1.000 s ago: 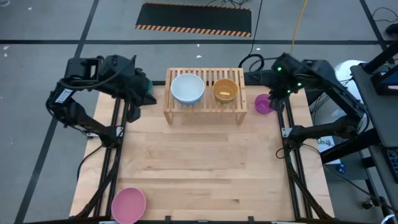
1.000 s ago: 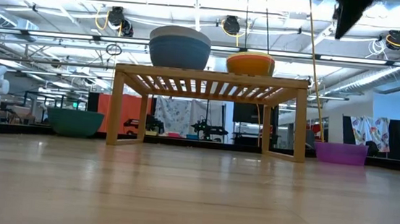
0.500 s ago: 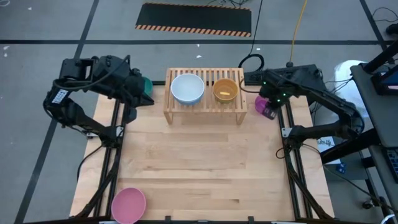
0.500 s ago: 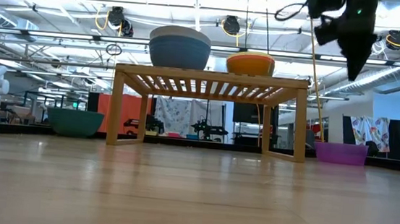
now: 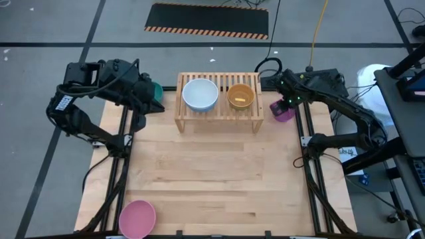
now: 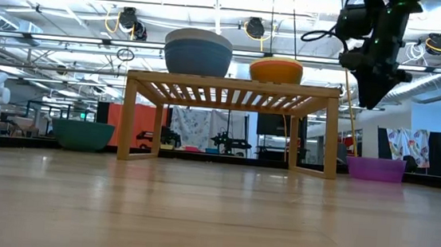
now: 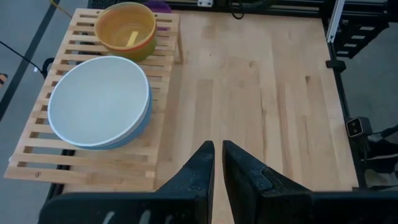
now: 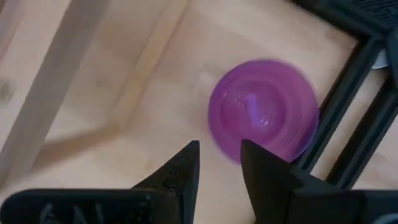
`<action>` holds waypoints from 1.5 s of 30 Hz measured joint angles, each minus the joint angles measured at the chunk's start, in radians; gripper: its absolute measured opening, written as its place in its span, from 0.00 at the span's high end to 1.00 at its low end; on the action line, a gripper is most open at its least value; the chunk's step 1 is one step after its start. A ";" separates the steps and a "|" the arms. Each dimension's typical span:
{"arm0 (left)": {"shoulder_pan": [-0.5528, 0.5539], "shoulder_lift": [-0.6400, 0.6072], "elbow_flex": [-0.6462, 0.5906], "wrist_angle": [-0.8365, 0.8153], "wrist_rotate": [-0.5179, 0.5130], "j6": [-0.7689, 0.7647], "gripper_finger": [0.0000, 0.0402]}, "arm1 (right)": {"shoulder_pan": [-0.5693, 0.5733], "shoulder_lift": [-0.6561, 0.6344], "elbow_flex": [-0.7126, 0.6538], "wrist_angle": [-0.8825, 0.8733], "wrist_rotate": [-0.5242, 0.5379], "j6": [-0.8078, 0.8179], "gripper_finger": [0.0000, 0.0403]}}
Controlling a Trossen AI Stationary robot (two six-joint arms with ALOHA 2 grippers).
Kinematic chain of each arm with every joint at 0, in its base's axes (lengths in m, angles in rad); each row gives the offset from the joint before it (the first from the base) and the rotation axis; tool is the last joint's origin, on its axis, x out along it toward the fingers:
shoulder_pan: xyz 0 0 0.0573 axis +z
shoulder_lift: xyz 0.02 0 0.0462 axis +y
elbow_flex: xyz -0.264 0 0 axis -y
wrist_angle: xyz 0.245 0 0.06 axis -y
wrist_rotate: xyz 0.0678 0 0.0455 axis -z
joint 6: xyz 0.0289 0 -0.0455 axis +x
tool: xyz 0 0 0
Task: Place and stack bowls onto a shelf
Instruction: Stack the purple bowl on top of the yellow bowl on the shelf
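The wood shelf (image 5: 219, 99) stands at the far end of the surface (image 5: 212, 172). On it sit 2 stacks: a white bowl (image 5: 200, 93) inside a blue bowl (image 6: 197, 57), and a yellow bowl (image 5: 240, 95) inside a red one. The right gripper (image 8: 219, 167) hangs above the purple bowl (image 5: 282, 111), just beside the shelf, its jaws apart and holding nothing. The left gripper (image 7: 217, 163) waits high on the other side, jaws nearly together and empty, with the teal bowl (image 6: 82, 134) below it. A pink bowl (image 5: 137, 218) sits at the near corner.
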 joint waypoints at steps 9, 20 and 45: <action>0.000 0.000 0.000 0.000 0.000 0.027 0.91 | -0.134 0.053 -0.024 0.184 -0.112 0.170 0.72; 0.000 0.000 0.000 0.000 0.000 0.042 0.91 | -0.269 0.189 -0.025 0.181 -0.155 0.213 0.72; 0.001 0.000 0.000 0.000 0.000 0.123 0.91 | -0.341 0.399 -0.025 0.319 -0.129 0.478 0.72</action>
